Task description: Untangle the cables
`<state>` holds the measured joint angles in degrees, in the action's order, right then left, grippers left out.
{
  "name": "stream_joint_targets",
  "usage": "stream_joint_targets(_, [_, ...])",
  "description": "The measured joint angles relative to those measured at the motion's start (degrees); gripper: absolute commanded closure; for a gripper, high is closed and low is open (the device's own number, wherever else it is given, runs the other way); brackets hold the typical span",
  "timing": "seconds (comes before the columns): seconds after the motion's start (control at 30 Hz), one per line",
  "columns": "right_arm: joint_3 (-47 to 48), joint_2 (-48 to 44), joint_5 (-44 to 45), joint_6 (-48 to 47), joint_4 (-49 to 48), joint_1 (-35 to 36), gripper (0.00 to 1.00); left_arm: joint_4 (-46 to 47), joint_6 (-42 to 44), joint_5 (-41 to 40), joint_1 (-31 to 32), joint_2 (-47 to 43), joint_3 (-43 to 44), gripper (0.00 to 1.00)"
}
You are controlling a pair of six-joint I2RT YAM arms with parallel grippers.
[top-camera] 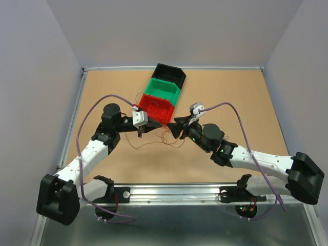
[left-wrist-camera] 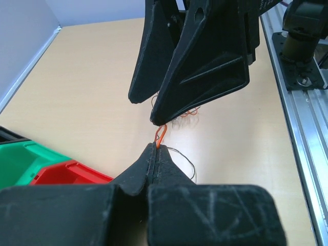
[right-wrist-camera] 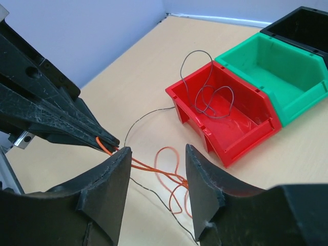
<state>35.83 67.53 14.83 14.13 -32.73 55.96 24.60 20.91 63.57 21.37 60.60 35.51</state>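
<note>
We see the left gripper [left-wrist-camera: 155, 149] pinched fully together, a loop of orange wire [left-wrist-camera: 160, 134] from the cables [right-wrist-camera: 177, 180] caught at its very tips. Facing it nose to nose, the right gripper [right-wrist-camera: 157, 151] stands partly open. Orange strands run across the gap between its fingers [right-wrist-camera: 110, 189], clamped by neither, though we cannot tell whether the nearer pad brushes them. The rest of the cables lie on the table [right-wrist-camera: 138, 66] under and just beyond the two grippers: orange curls mixed with a thin dark strand that trails off toward the red bin [right-wrist-camera: 241, 148]. A dark wire [right-wrist-camera: 207, 97] sits in loops inside that bin, one arc rising above its rim; whether it joins the trailing strand we cannot make out. The green bin [right-wrist-camera: 300, 110] touches the red one, and the black bin [right-wrist-camera: 307, 20] behind it is cut off by the edge of the right wrist view. From above, the wires are so fine that we can barely trace them, and the gripper tips hide where they cross.
</note>
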Motion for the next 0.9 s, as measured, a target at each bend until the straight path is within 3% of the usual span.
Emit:
stream_joint_targets(0.07, [0.0, 0.0, 0.2, 0.0, 0.0, 0.0, 0.42, 0.0, -0.3, 0.7, -0.2, 0.3, 0.5, 1.00])
stream_joint_targets(0.23, [0.0, 0.3, 0.5, -0.4, -0.2, 0.0, 0.41, 0.0, -0.9, 1.8, -0.4, 0.3, 0.7, 1.00])
stream_joint_targets(0.53, [0.0, 0.4, -4.2, -2.6, -1.7, 0.0, 0.50, -0.1, -2.5, 2.0, -1.4, 0.3, 1.6, 1.00])
stream_joint_targets(0.9, [-2.6, -1.3, -9.5, -4.3, -5.3, 0.0, 0.51, -0.1, -2.8, 1.9, -1.6, 0.3, 1.6, 1.00])
